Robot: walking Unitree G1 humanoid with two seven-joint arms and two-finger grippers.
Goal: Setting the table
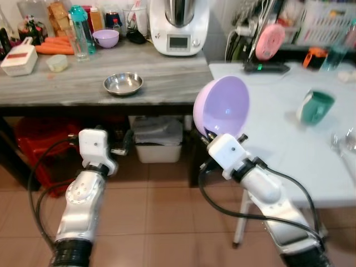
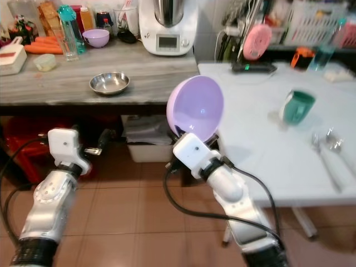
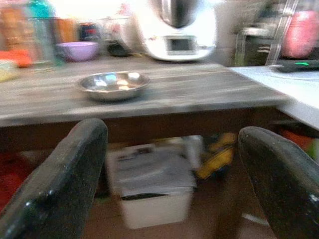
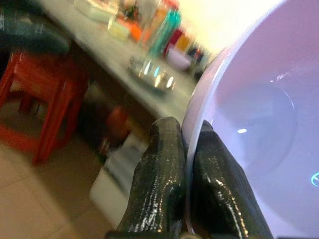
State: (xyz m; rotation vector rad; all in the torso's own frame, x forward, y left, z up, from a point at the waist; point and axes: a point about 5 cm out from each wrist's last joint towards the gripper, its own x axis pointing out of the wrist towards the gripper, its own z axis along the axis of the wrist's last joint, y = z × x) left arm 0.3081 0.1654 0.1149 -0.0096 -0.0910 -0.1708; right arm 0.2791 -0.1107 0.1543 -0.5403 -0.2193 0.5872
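silver arms, black cables, fingers (image 3: 60,189)

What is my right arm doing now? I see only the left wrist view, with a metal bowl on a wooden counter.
Observer: The right gripper is pinching the rim of a purple bowl, holding it tilted in the air beside the corner of the white table.
Operator: Is anything already on that table?
Observer: Yes, a green mug is on it, standing upright, and the right eye view shows cutlery near its right edge.
Operator: And where is my left gripper compared with the counter?
Observer: The left gripper is open and held in front of the wooden counter, a little above the height of its top, with nothing between its fingers.
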